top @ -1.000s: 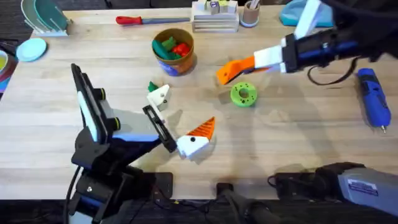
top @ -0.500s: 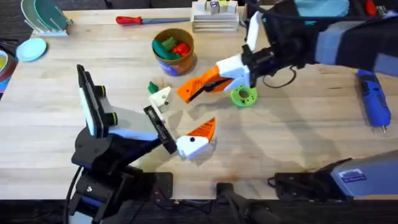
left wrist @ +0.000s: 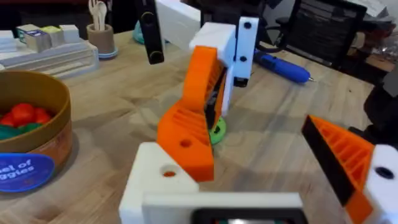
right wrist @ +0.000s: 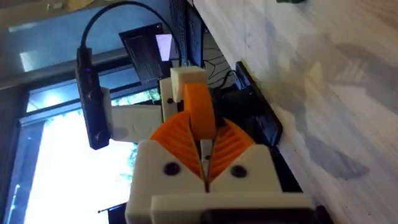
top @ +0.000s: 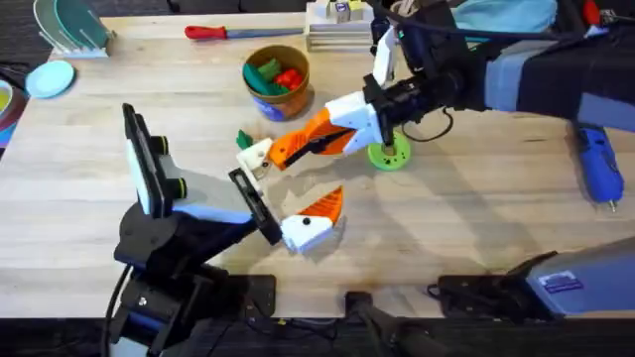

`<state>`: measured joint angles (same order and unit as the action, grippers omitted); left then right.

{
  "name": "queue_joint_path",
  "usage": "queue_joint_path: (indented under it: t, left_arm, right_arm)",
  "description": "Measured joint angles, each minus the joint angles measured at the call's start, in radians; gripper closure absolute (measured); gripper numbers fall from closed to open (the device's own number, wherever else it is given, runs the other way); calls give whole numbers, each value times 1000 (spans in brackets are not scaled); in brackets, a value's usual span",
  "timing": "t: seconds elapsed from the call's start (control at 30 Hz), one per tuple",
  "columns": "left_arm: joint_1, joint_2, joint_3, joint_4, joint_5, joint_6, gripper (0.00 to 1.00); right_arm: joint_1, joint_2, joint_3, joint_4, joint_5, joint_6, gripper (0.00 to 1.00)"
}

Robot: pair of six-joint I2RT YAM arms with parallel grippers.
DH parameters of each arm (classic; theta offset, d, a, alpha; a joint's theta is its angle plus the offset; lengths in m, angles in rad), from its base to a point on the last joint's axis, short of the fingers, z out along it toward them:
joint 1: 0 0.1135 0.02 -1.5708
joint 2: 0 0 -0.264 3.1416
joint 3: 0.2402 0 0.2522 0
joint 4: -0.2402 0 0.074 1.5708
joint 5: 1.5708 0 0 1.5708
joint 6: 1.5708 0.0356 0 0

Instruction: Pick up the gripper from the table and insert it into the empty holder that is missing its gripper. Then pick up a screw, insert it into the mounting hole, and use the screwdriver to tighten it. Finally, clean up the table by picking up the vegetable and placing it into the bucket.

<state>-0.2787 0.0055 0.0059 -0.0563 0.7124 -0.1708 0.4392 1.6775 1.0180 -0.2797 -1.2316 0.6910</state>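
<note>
- Sitting low at the table's point(top: 79, 228) near left, the left gripper point(top: 298, 213) is spread wide: one finger has its orange pad point(top: 325, 205), the other is the bare white holder point(top: 255, 153).
- Small green vegetable point(top: 242, 139) lies just beside the holder; bucket point(top: 278, 84) behind it holds toy food.
- Right gripper point(top: 298, 147) is clamped on the orange gripper point(left wrist: 188, 134), its tip touching the holder.

The orange fingertip piece point(top: 282, 155), a ribbed wedge with a small hole in its side, sits left of the frame's centre, clamped in the right gripper point(top: 290, 150). Its tip touches the white holder point(top: 256, 152), whose screw hole faces up in the left wrist view. The dark-green vegetable point(top: 242, 138) lies just beside the holder. Above them the tan bucket point(top: 294, 99) stands upright, holding red and green toys.
</note>
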Motion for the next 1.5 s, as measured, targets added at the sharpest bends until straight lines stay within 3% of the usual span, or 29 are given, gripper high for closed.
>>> queue_joint_path:
  t: [0.37, 0.6, 1.5]
  left_arm:
    - [6, 0, 0, 0, -41, -23, 8]
    - [17, 7, 0, 0, -88, -52, 8]
    - [18, 8, 0, 2, -141, -54, 8]
  right_arm:
    - [65, 18, 0, 193, 122, 204, 993]
    - [164, 13, 1, 264, 249, 333, 993]
    - [186, 11, 0, 326, 313, 368, 993]
